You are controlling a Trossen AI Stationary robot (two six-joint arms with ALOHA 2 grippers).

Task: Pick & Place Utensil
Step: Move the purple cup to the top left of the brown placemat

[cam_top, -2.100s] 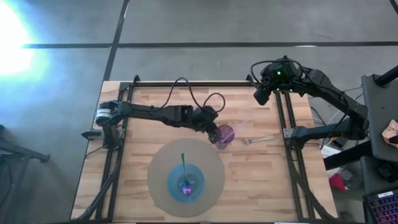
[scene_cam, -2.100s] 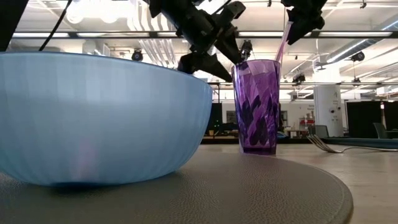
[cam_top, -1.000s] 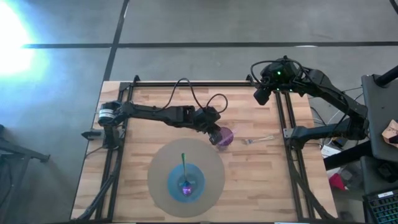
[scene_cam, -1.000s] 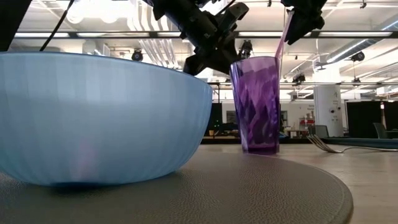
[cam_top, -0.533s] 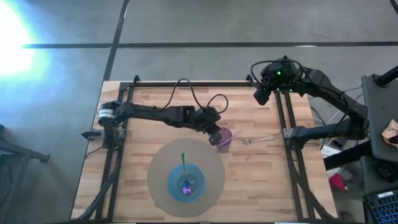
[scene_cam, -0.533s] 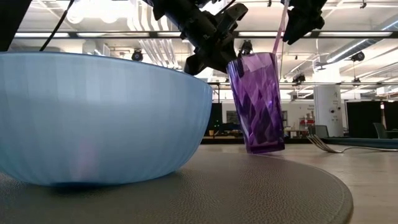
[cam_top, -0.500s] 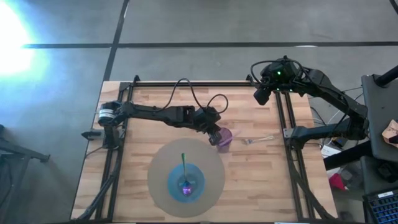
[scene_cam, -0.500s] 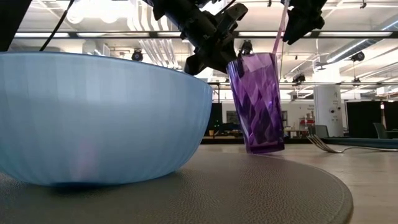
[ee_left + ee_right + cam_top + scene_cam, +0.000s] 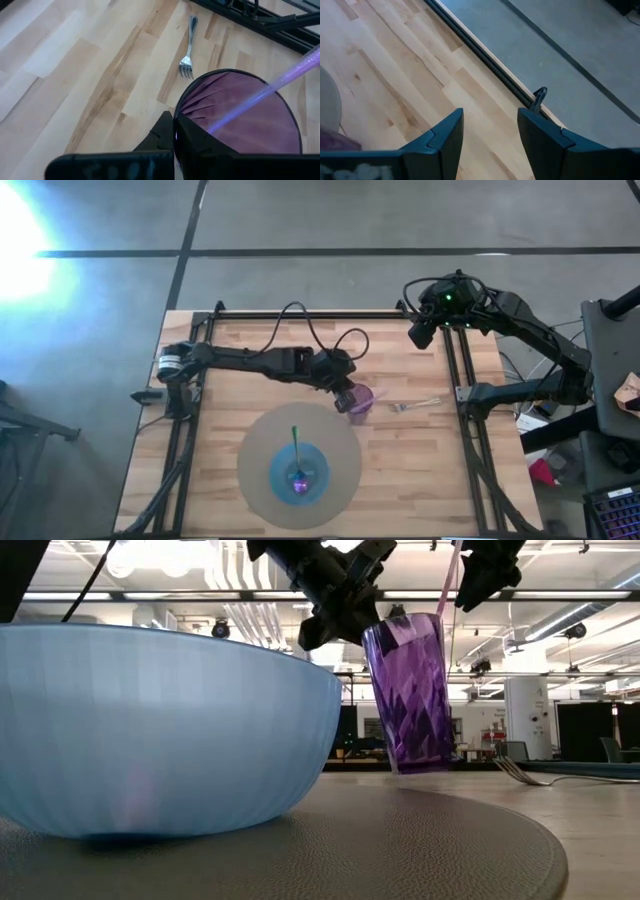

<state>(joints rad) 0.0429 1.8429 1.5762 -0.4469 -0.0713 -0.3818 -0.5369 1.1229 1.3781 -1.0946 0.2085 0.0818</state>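
A purple faceted cup (image 9: 410, 690) with a pale purple straw (image 9: 270, 90) in it hangs tilted just above the wooden table, right of centre. My left gripper (image 9: 347, 398) is shut on the cup. A silver fork (image 9: 415, 405) lies flat on the wood to the cup's right. A blue bowl (image 9: 299, 473) stands on a round grey mat (image 9: 260, 450), and a green-handled utensil (image 9: 295, 442) rests in the bowl. My right gripper (image 9: 487, 135) hovers open over the table's far right corner. My left gripper pinches the cup's rim (image 9: 175, 135) on the side toward the table's left, one finger inside the cup and one outside. The fingers slant down from the upper left. The cup hangs tilted below them, its base clear of the table.
Black metal rails (image 9: 452, 380) run along the table's left, right and far edges. A black cable (image 9: 320, 340) loops over the left arm. Bare wood lies around the fork and near the table's right front.
My left gripper has gone up with the cup. The cup, upright on the table a second ago, has tipped with its rim toward the gripper, and its base has come off the wood. The straw has leaned along with it.
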